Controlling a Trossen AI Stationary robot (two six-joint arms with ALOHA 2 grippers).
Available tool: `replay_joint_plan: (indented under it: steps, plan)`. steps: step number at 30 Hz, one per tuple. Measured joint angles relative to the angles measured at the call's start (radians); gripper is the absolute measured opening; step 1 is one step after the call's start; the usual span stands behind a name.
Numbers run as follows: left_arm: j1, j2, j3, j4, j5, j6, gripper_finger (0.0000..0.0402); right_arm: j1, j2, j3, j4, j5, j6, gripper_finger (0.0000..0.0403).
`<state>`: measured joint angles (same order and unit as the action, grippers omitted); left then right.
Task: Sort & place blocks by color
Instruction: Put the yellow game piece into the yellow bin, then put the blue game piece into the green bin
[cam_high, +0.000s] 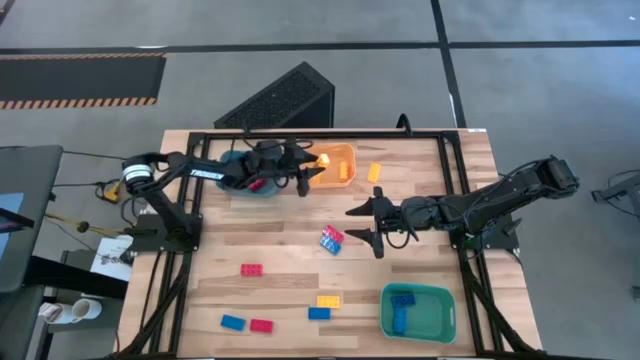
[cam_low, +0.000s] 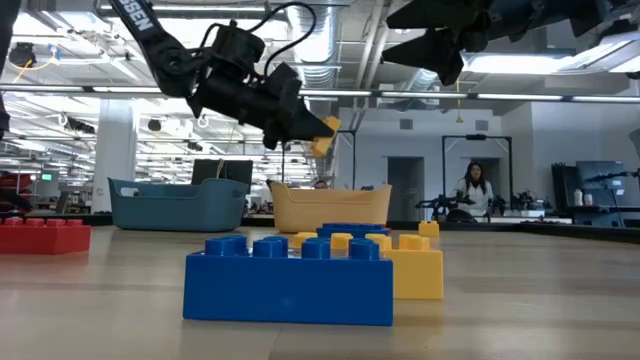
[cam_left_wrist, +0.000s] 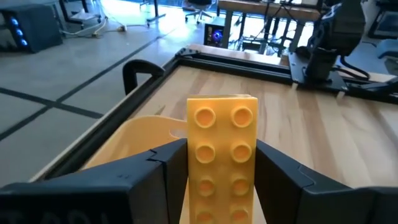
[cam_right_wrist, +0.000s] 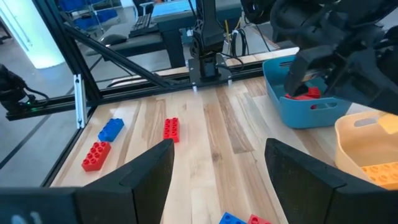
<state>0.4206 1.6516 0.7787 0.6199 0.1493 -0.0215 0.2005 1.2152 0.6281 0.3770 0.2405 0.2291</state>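
1. The left claw (cam_high: 318, 170) hangs over the orange bin (cam_high: 335, 165) at the far side of the table (cam_high: 280, 250), clamped on a yellow block (cam_left_wrist: 222, 155) that stands lengthwise between its fingers (cam_left_wrist: 152, 180).
2. The right claw (cam_high: 362, 222) hovers mid-table with its fingers (cam_right_wrist: 146, 177) spread apart and nothing between them, beside a blue and red block pair (cam_high: 331, 239).
3. The blue bin (cam_high: 250, 180) beside the orange one holds red blocks (cam_right_wrist: 306, 93).
4. The teal bin (cam_high: 418, 312) at the near right holds blue blocks (cam_high: 402, 310).
5. Loose red, blue and yellow blocks lie along the near side of the table; one yellow block (cam_high: 374, 172) lies right of the orange bin.
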Motion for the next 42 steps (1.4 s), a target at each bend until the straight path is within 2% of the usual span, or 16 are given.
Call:
replay_joint_plan:
  steps: [14, 28, 31, 36, 39, 42]
  plan:
    - [0.031, 0.007, 0.016, -0.023, 0.005, -0.042, 0.0142, 0.0, 0.0, 0.0, -0.001, 0.0, 0.0, 0.0276]
    - [0.031, 0.006, 0.016, -0.032, 0.01, -0.062, 0.0216, 0.0, 0.0, 0.0, 0.002, 0.0, 0.003, 0.0276]
    - [0.031, -0.019, 0.015, -0.039, 0.039, -0.06, 0.0217, 0.0, 0.0, 0.0, 0.002, 0.0, 0.006, 0.0276]
    - [0.014, -0.129, 0.015, -0.064, 0.125, -0.051, 0.0207, 0.0, 0.0, 0.0, -0.002, 0.0, 0.006, 0.0276]
    - [-0.033, -0.212, 0.015, -0.077, 0.257, -0.061, 0.0198, 0.0, 0.0, 0.0, -0.006, 0.0, 0.007, 0.0276]
    - [-0.111, -0.297, 0.016, -0.184, 0.287, -0.032, 0.0189, 0.0, 0.0, 0.0, -0.018, 0.0, 0.007, 0.0276]
